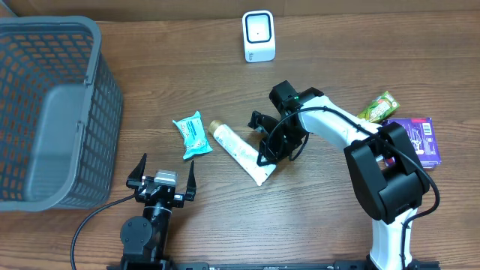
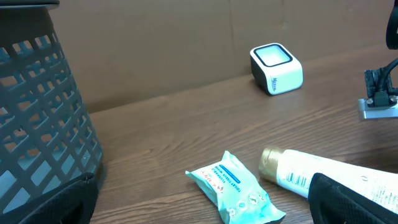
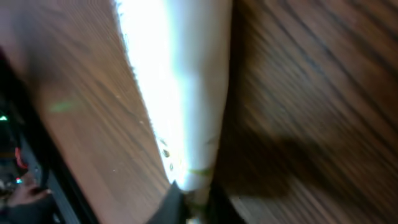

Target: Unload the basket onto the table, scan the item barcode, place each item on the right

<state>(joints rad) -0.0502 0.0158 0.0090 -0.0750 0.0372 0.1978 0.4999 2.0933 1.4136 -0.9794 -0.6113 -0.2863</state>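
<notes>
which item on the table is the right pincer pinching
The white tube with the gold cap: the right pincer is shut on its flat end. The teal packet, green packet and purple box lie untouched.

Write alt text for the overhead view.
The right tool is shut on the flat end of a white tube lying mid-table. The left tool is open; a teal wipes pack lies beside the tube, a grey basket at left, a white scanner at the far edge.

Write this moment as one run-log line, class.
right gripper: shut on tube | left gripper: open, empty | tube: lying on table | scanner: apart from tube
</notes>
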